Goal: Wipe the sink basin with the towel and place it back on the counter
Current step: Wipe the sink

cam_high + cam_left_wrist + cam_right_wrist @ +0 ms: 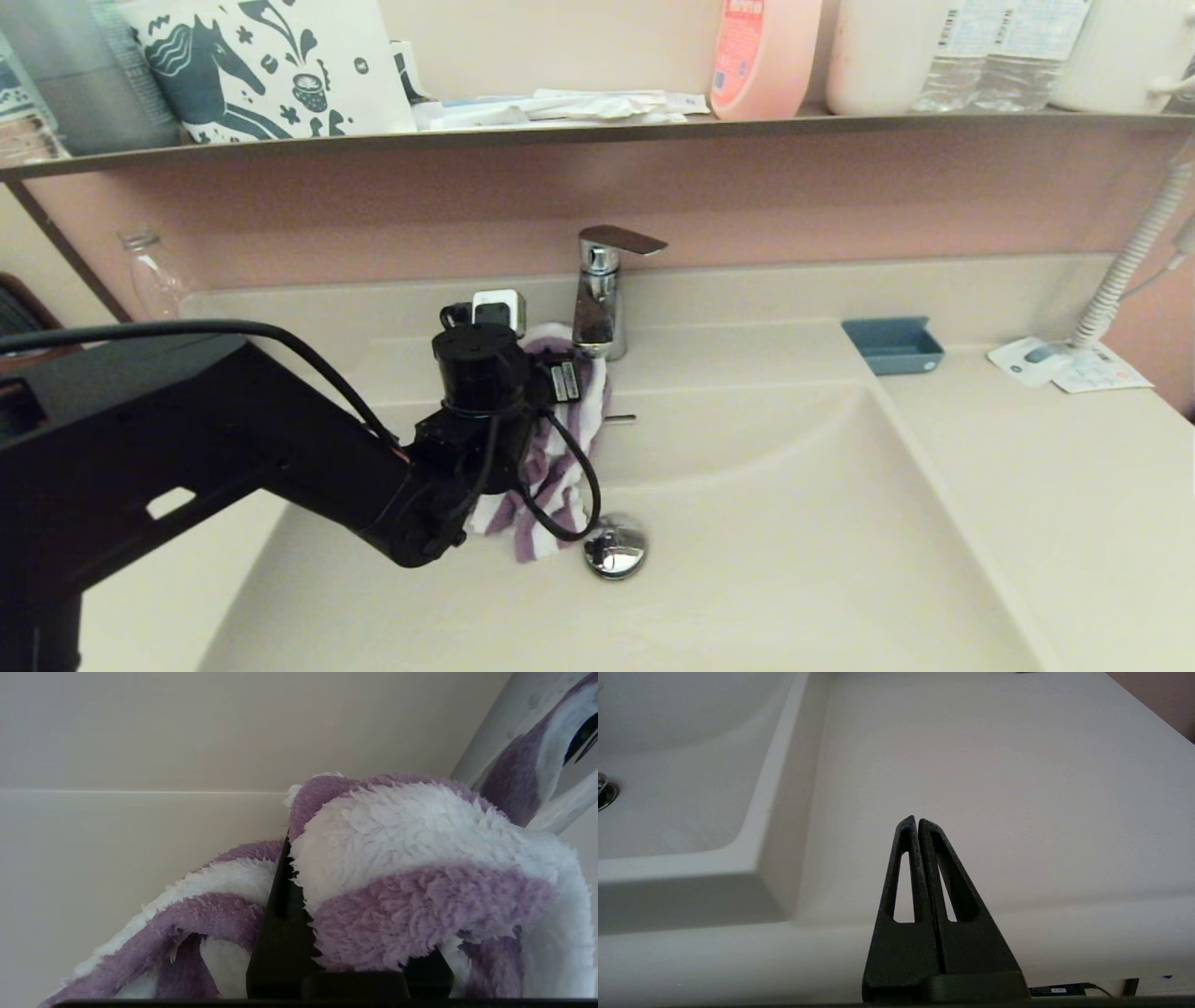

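Note:
A fluffy purple-and-white striped towel point(558, 471) hangs against the curved back wall of the cream sink basin point(794, 541), just left of the chrome tap point(602, 294) and above the round drain plug point(614, 548). My left gripper point(348, 868) is shut on the towel point(420, 849), which bulges over one black finger point(280, 905) and hides the other. In the head view the wrist covers the fingers. The right gripper point(917, 821) is shut and holds nothing. It hovers over the flat counter point(994, 765), to the right of the basin's rim point(752, 858), outside the head view.
On the counter point(1055, 485) to the right lie a blue soap dish point(893, 345) and a paper leaflet point(1069, 366), with a coiled white cord point(1125, 271) rising above. A clear bottle point(149, 275) stands at back left. The upper shelf point(597, 133) carries bottles and a bag.

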